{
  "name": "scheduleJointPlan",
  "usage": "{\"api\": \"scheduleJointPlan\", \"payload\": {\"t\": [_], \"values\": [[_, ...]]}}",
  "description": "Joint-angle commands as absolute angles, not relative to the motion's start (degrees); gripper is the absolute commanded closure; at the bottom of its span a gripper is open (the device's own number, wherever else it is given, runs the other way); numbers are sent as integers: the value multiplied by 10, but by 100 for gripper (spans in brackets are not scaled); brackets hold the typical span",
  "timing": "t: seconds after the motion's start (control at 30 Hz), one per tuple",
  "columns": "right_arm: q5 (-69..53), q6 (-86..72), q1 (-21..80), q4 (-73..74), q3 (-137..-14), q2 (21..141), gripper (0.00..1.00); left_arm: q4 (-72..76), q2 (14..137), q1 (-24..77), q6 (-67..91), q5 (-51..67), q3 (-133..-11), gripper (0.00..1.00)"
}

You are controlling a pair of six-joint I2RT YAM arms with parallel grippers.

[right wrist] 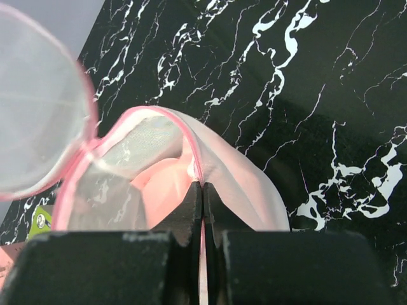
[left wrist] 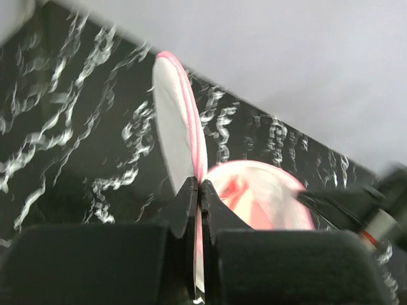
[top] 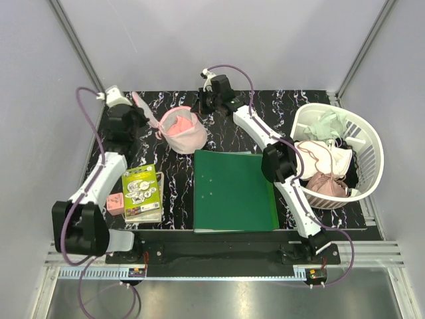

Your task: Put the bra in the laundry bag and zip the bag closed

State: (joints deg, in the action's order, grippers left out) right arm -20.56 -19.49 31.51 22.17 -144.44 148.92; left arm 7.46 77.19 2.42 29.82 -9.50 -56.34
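Observation:
The laundry bag (top: 182,131) is a round white mesh pouch with a pink rim, at the back of the table, open at the top. A pink bra (top: 178,126) lies inside it and shows through the opening in the right wrist view (right wrist: 162,184). My left gripper (top: 142,118) is shut on the bag's round lid flap (left wrist: 178,124) at its pink edge. My right gripper (top: 203,104) is shut on the pink rim (right wrist: 191,152) of the bag's body. The lid (right wrist: 38,121) stands open to the left.
A green folder (top: 234,189) lies in the middle. A book (top: 141,191) and a small pink box (top: 115,203) lie at the left. A white slatted basket (top: 367,143) full of clothes stands at the right.

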Motion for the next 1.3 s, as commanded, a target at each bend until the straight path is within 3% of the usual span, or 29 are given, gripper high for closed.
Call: {"api": "scheduleJointPlan", "payload": {"t": [0.0,0.13,0.3,0.6,0.7,0.73,0.77,0.8,0.9,1.07,1.27], "values": [[-206,-213,314,198,-1491,1502,99,85,748,134,85,-292,-578,100],[-206,-250,309,193,-1498,1504,97,88,785,214,-54,-352,-596,100],[-235,-306,291,195,-1491,1492,88,93,832,276,-146,-369,-611,100],[-278,-370,240,228,-1473,1457,66,91,845,315,-189,-255,-609,100],[-265,-353,225,271,-1468,1424,59,55,848,315,-182,-210,-625,77],[-262,-344,217,282,-1463,1414,55,47,841,315,-181,-191,-627,64],[-253,-323,213,303,-1456,1405,54,39,837,313,-180,-145,-627,44],[-250,-312,209,311,-1449,1381,53,20,831,310,-177,-121,-632,33],[-244,-273,207,317,-1379,1323,48,-39,800,270,-131,16,-656,16],[-292,-250,214,281,-1242,1260,44,-66,793,112,-2,231,-692,5],[-366,-257,261,158,-1118,1216,32,-29,977,-72,183,466,-766,1]]}}
